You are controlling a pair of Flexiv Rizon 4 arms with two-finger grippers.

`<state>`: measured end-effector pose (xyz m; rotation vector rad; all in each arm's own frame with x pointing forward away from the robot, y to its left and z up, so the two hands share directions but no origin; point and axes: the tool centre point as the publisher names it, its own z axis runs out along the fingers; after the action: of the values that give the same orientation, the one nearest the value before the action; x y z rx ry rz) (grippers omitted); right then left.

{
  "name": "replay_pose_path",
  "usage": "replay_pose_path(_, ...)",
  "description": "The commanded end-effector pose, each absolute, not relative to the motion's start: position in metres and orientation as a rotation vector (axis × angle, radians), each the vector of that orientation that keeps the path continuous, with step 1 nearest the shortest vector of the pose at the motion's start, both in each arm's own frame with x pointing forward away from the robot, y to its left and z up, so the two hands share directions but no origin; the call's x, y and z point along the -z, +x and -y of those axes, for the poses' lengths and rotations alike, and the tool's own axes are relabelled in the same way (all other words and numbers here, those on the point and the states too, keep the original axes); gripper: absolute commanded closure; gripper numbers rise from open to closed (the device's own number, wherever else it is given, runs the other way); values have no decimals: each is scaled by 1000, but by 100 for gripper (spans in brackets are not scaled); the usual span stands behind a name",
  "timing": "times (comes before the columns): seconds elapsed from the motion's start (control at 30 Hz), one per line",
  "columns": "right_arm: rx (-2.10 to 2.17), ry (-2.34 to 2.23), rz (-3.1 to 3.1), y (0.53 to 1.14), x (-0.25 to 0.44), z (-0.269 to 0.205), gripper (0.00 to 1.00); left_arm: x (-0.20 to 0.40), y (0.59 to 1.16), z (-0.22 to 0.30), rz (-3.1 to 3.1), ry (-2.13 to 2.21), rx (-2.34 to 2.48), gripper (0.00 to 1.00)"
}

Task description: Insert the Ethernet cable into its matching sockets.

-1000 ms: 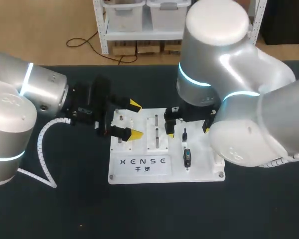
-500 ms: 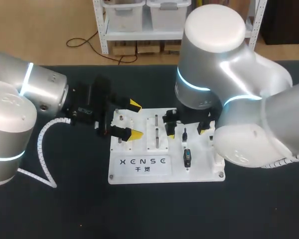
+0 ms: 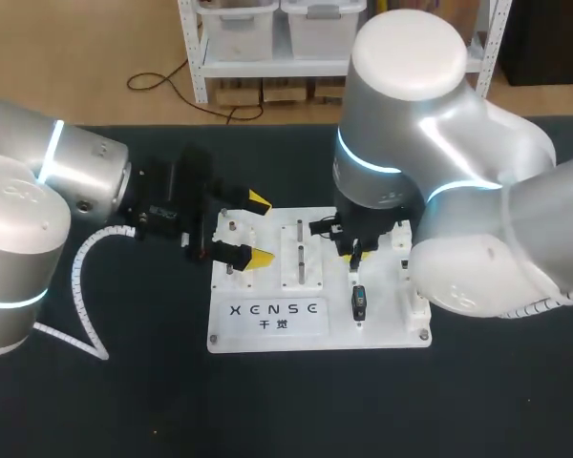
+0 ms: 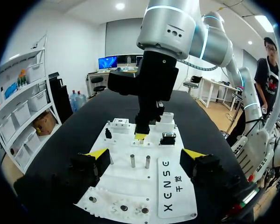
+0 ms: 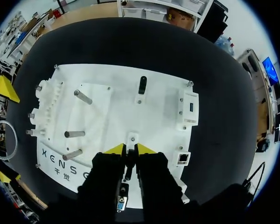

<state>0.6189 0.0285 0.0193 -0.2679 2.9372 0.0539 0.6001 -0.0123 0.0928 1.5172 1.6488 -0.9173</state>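
Left side: my left gripper hangs over the left edge of the white board, fingers spread wide and holding nothing. Its position matches both earlier frames. The board lies on the dark table and has not shifted.

Middle: three metal pegs stand on the board, untouched.

Right half: my right gripper is where the change lies. A second ago its fingers stood far apart, one on each side of a slim black plug. Half a second ago the gap was smaller. Now the yellow tips are drawn in and press the plug from both sides. I cannot confirm that the plug is the cable's end.

A second black connector, blue-faced, lies just beside it toward the board's front edge, unmoved.

Right edge: a white socket block with a dark square port stands apart from the held plug.
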Motion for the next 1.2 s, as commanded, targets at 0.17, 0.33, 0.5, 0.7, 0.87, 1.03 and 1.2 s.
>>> replay_pose_path(0.17,-60,-286,-2943,618,-29,-27,100,-91,600,12,-1643,1516,919,0)
replay_pose_path(0.33,-71,-289,-2949,617,-43,-19,100,-91,600,12,-1643,1516,919,0)
replay_pose_path(0.5,-62,-271,-2962,615,-55,-5,100,-91,600,12,-1643,1516,919,0)
replay_pose_path(0.7,-26,-212,-2958,619,-59,21,100,-91,600,12,-1643,1516,919,0)
replay_pose_path(0.87,-6,-175,-2964,622,-53,37,100,-91,600,12,-1643,1516,919,0)
replay_pose_path(1.03,14,-152,-2975,622,-45,44,100,-91,600,12,-1643,1516,919,0)
replay_pose_path(1.2,18,-150,-2982,620,-41,44,100,-91,600,12,-1643,1516,919,0)
